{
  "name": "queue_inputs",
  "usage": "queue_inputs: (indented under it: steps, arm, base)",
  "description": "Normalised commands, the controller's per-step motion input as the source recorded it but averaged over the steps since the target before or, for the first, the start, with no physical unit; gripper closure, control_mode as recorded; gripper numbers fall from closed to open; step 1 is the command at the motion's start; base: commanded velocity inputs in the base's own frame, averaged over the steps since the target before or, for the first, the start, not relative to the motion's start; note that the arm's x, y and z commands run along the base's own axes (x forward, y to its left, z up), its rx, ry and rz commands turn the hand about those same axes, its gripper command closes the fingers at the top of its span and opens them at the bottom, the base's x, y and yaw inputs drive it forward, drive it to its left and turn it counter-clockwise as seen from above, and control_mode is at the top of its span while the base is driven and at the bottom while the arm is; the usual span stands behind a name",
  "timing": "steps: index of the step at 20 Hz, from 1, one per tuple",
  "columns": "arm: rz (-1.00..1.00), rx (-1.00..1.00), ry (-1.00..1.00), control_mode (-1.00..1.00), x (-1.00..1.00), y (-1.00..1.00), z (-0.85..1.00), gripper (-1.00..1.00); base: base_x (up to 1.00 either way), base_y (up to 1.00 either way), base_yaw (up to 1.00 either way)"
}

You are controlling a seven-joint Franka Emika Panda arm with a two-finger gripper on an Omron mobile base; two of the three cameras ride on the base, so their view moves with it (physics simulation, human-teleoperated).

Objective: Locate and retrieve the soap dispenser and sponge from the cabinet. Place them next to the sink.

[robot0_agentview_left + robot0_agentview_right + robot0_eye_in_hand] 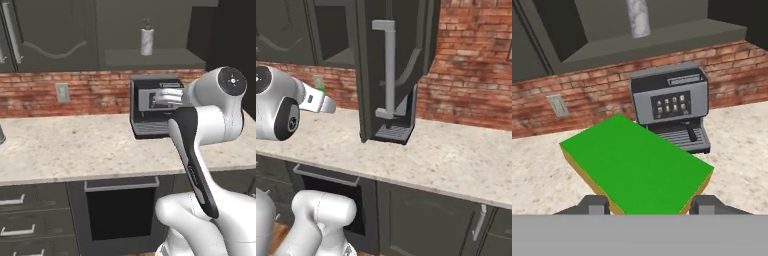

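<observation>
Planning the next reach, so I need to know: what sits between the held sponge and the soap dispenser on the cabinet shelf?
In the hand view, the coffee machine stands on the counter between the sponge and the soap dispenser above.

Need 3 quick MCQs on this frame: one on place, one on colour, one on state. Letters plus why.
1. Where does the soap dispenser stand?
A. on the cabinet shelf
B. on the counter
C. in a drawer

2. What colour is the sponge on top?
A. blue
B. green
C. red

3. What is the pincer doing?
A. holding the dispenser
B. hanging empty
C. holding the sponge

Answers:
1 A: the bottle sits on the shelf, above the coffee machine.
2 B: bright green over a yellow layer.
3 C: the fingertips flank the sponge in the hand view.
</observation>
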Motion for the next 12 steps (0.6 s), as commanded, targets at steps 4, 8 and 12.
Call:
queue_inputs:
  steps: [4,8,12]
  arm:
    - [0.00,0.00,0.00,1.00,0.00,0.00,0.00,1.00]
    - [0.00,0.00,0.00,1.00,0.00,0.00,0.00,1.00]
    - [0.00,0.00,0.00,1.00,0.00,0.00,0.00,1.00]
  base:
    - [-0.19,0.26,0.40]
    - [-0.14,0.38,0.47]
    - [-0.20,0.47,0.43]
